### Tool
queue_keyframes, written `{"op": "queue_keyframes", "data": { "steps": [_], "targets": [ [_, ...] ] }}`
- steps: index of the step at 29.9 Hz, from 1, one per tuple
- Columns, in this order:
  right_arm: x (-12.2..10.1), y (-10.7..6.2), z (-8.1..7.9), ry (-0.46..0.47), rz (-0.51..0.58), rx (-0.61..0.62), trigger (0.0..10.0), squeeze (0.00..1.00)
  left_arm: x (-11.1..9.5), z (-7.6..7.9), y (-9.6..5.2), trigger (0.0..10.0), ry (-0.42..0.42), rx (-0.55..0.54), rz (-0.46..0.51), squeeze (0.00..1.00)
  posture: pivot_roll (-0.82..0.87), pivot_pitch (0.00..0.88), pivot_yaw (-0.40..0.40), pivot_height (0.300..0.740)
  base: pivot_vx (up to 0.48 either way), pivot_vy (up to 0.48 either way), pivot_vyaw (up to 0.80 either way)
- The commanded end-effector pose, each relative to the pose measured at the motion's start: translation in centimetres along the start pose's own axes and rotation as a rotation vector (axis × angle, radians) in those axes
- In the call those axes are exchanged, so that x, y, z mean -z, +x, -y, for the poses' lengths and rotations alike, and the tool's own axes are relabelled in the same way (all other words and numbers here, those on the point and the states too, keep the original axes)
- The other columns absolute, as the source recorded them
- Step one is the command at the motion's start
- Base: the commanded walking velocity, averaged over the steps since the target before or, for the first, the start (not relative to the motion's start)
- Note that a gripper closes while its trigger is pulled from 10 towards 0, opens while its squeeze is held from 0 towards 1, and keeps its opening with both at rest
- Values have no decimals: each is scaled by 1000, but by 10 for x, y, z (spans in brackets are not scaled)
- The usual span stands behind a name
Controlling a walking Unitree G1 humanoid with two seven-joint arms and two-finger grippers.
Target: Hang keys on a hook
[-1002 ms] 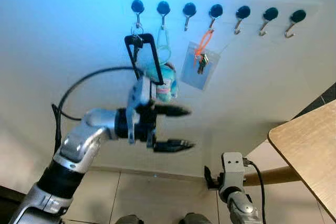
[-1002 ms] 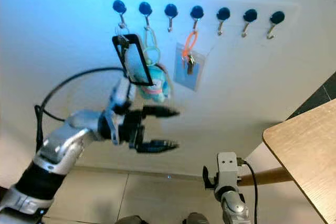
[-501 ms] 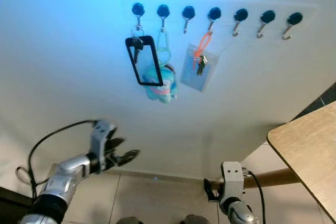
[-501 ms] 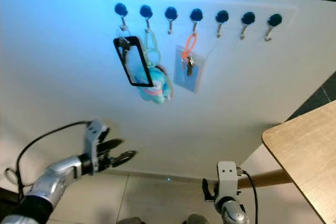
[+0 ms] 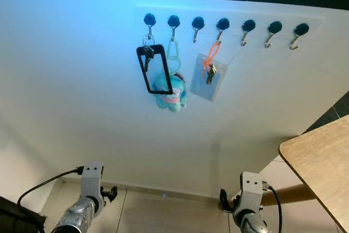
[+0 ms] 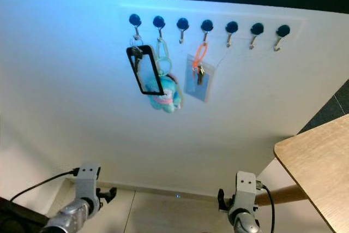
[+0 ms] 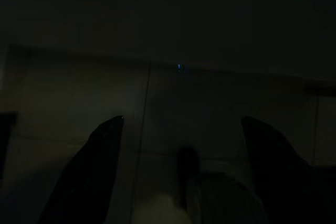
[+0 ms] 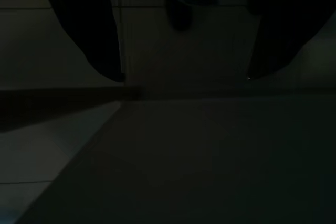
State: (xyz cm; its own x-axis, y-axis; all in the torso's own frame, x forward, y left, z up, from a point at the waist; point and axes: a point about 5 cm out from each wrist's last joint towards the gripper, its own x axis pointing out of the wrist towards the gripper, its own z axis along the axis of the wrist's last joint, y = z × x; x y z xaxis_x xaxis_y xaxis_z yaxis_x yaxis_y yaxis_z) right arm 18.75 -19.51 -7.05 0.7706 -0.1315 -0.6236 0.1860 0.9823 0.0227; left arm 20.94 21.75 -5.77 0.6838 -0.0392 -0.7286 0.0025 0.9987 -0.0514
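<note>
Left tool (image 7: 178,182) hanging low by the floor, fingers (image 7: 89,177) spread apart, grasping nothing. Right tool (image 8: 181,30) idle low down, likewise released over dim tiles. Up on the white wall (image 5: 71,91), keys (image 5: 147,53) with a black-framed tag (image 5: 155,69) dangling from the leftmost hook (image 5: 149,21); plush toy (image 5: 172,95) just beside; orange-looped key and clear card on the fourth hook (image 5: 222,25). Wooden bench (image 5: 322,162) at right.

The left arm (image 5: 82,205) dropped from beside the black-framed key tag (image 5: 155,69) to hang low near the floor. Its gripper (image 7: 181,166), fingers apart, pointed at dark floor tiles. The tag stayed on the first hook (image 5: 149,20), released.
</note>
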Motion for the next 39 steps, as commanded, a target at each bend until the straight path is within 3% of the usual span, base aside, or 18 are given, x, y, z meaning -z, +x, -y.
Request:
{"op": "queue_keyframes", "data": {
  "steps": [1,4,7,10,16,23,32,39],
  "targets": [
    [5,-2,2,-8,-24,5,10000,0,2,7,2,10000,1,12,3,0,42,0,10,740,0,0,0],
    [4,-1,0,-32,-22,5,10000,0,2,13,4,10000,-5,11,14,0,45,0,9,740,0,0,0],
    [5,-1,-1,-87,-24,14,10000,0,1,16,5,10000,-64,14,38,0,49,0,9,740,0,0,0],
    [10,-3,-1,-116,-47,24,10000,0,-2,16,5,10000,-40,11,52,0,49,0,9,740,0,0,0],
    [18,-6,-2,-49,-85,-21,10000,0,0,16,6,10000,18,6,34,0,49,0,7,740,0,0,0],
    [22,-7,-4,-41,-110,-29,10000,0,1,17,6,10000,84,19,31,0,41,0,17,740,0,0,0],
    [27,-9,-5,16,-124,-18,10000,0,-7,22,8,10000,80,44,54,0,45,0,11,740,0,0,0],
    [26,-9,-6,-36,-126,-27,10000,0,5,21,7,10000,72,38,-7,0,39,7,20,740,0,0,0]
  ]
}}
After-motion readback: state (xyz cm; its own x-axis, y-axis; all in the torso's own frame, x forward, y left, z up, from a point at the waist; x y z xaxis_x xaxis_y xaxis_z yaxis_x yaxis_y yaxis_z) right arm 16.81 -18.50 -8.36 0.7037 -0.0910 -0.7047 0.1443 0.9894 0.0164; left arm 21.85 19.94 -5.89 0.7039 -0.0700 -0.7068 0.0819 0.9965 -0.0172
